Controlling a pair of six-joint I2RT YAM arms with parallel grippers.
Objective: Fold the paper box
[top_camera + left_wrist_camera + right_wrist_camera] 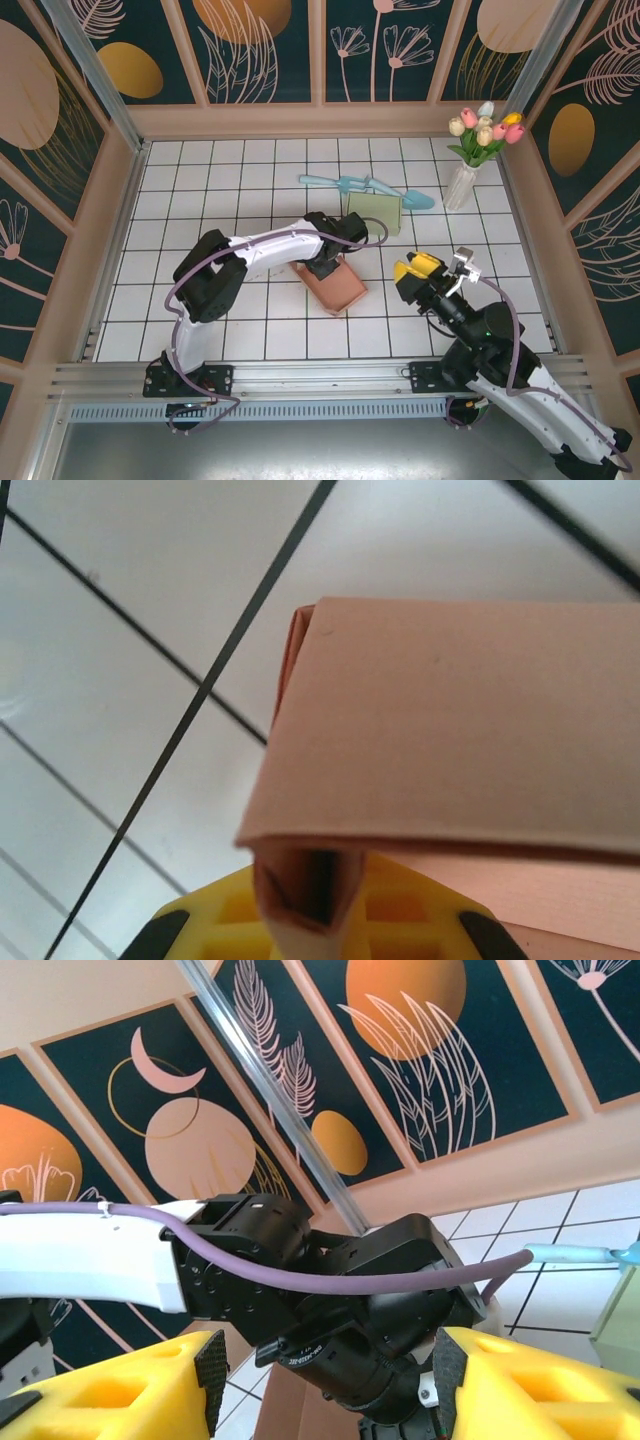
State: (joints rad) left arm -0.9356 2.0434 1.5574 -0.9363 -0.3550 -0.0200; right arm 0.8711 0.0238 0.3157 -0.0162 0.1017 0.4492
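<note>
The pink paper box [335, 288] lies on the white tiled table near the middle, partly folded. My left gripper [325, 266] reaches down onto its far edge. In the left wrist view a broad pink panel of the box [450, 720] stretches across, and my left gripper [310, 905] is shut on a folded wall of it pinched between the yellow fingers. My right gripper [415, 270] hovers to the right of the box, apart from it. In the right wrist view it [325, 1385] stands open, its yellow fingers [110, 1400] framing the left arm's black wrist [340, 1300], with a bit of pink box [300, 1410] below.
A pale green box [375, 212] and light blue tools [365, 187] lie behind the pink box. A glass vase of tulips [470, 160] stands at the back right. Wooden-framed walls [120, 200] enclose the table.
</note>
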